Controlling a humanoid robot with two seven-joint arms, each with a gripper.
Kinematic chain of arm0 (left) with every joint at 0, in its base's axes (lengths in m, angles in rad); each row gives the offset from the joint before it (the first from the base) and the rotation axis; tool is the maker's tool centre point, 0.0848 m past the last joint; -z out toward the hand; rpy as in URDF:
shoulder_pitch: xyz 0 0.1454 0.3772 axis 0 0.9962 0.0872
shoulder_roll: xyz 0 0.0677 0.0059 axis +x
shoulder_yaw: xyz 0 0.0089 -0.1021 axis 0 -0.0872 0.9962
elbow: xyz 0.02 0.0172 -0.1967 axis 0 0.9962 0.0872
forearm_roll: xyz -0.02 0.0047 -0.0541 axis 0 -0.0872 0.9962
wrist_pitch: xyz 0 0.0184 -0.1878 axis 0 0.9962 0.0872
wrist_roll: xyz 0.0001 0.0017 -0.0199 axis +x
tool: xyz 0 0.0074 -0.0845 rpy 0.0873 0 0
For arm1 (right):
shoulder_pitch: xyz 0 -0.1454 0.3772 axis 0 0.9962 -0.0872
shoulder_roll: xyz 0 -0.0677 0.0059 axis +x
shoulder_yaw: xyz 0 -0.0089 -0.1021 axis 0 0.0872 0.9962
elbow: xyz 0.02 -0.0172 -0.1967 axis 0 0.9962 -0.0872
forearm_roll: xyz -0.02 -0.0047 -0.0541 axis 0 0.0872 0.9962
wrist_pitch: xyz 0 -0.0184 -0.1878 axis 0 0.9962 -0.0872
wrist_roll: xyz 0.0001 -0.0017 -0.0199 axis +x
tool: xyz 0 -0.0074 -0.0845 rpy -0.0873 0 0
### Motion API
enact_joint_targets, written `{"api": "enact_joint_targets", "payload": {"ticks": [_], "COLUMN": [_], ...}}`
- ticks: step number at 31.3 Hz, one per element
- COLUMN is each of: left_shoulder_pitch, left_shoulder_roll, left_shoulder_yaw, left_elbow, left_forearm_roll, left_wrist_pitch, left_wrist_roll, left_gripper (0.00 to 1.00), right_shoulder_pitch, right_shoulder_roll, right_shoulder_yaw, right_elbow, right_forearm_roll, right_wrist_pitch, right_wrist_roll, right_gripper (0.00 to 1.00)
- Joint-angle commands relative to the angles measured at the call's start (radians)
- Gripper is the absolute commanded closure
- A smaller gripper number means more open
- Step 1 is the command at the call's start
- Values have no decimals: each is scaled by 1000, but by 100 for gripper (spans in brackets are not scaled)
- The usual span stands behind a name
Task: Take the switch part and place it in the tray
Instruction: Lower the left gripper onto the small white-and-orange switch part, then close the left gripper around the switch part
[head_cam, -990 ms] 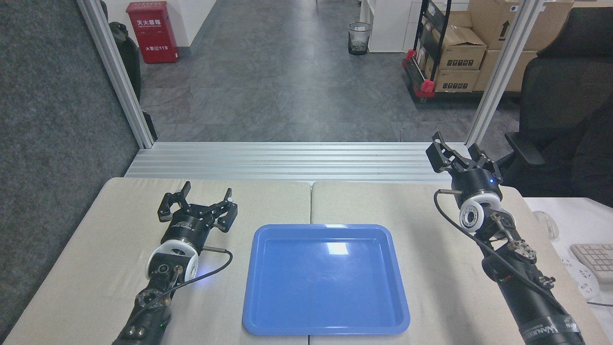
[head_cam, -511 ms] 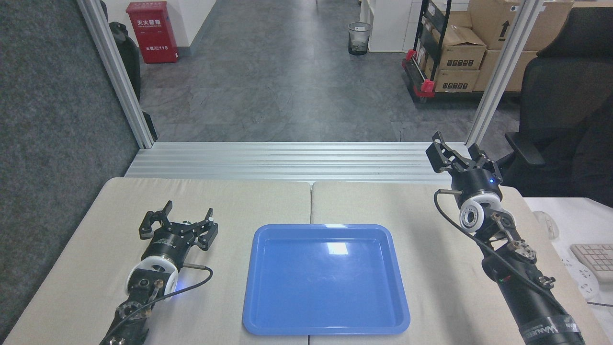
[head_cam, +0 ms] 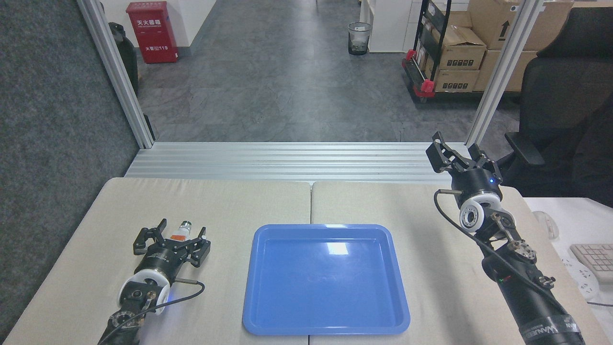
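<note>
The switch part [head_cam: 181,230], a small white block with an orange band and a silver end pointing away from me, lies on the left table. My left gripper [head_cam: 172,235] is low over the table with its fingers spread, and the part sits between its fingertips, nearer the right one. The jaws do not close on it. The blue tray [head_cam: 250,297] lies flat in the middle with nothing in it. My right gripper [head_cam: 459,154] hangs open and empty at the table's far right corner, well away from both.
A silver rail platform [head_cam: 297,160] runs along the table's far edge, with slanted metal posts at both sides. A black office chair [head_cam: 560,110] stands at the right. A keyboard [head_cam: 596,258] and a white mouse [head_cam: 548,224] lie on the neighbouring desk.
My left arm has come down toward the table and leftward, staying open. The switch part, hidden under it before, now shows between its fingertips. The right arm has not moved.
</note>
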Motion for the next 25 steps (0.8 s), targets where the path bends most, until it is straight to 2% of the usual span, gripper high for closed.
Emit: {"api": "enact_joint_targets", "payload": {"ticks": [1, 14, 25], "left_shoulder_pitch": [-6, -32, -34], "left_shoulder_roll": [20, 22, 25], "left_shoulder_yaw": [-17, -16, -16], "left_elbow": [122, 152, 152], "left_forearm_roll": [3, 9, 70], "left_wrist_pitch": [-5, -48, -77], "left_wrist_roll": [-1, -9, -16], "left_gripper": [0, 0, 0], "right_shoulder_pitch": [1, 0, 0], "right_shoulder_roll": [0, 0, 0], "right_shoulder_yaw": [0, 0, 0], "right_elbow": [0, 0, 0], "right_forearm_roll": [0, 0, 0], "right_wrist_pitch": [0, 0, 0], "right_wrist_roll": [0, 0, 0], "right_gripper": [1, 1, 1]}}
